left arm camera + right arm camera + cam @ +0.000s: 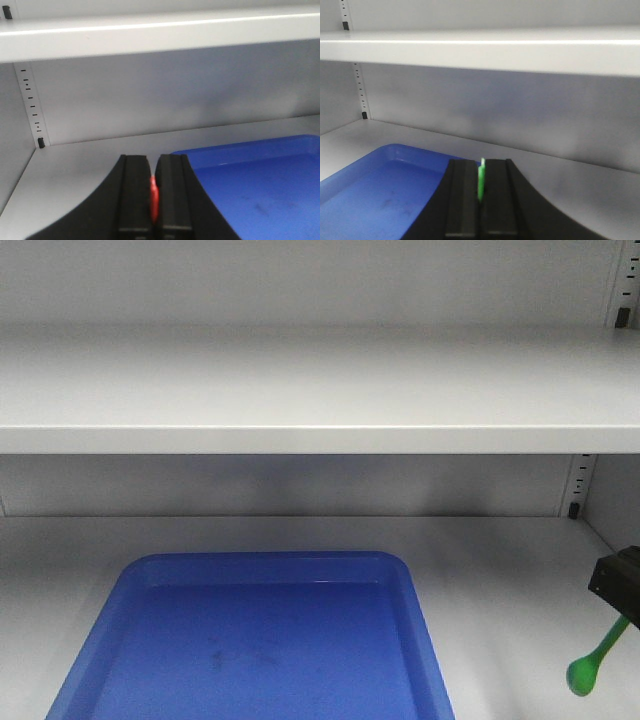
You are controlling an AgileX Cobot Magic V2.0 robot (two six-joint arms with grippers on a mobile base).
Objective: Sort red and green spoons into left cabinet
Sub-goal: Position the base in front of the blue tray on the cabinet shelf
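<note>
Grey-white cabinet (pixel 320 400): an upper shelf overhead, a lower shelf with a blue tray (pixel 270 560) on it, and slotted uprights at the sides.

The left gripper (pixel 154 165) is clamped on the red spoon (pixel 154 197). Only a sliver of red shows between the two black pads, so it can't be told which end is held. The gripper sits over bare shelf just left of the tray's near corner.

The right gripper (pixel 481 162) is pinched on the green spoon (pixel 590 668) by its handle. In the front view the bowl hangs below the jaws, tilted leftward, over the shelf to the right of the tray. It looks clear of the shelf, though that angle is poor for judging contact.

The visible part of the tray shows faint scuffs and no spoon.

Progress: both spoons are in hand and inside the cabinet bay, but neither is set down. Left to do, as a judgement: bring each spoon over the tray or shelf, lower it, let go, then pull both arms out. Roughly past halfway, with placing not yet done.
</note>
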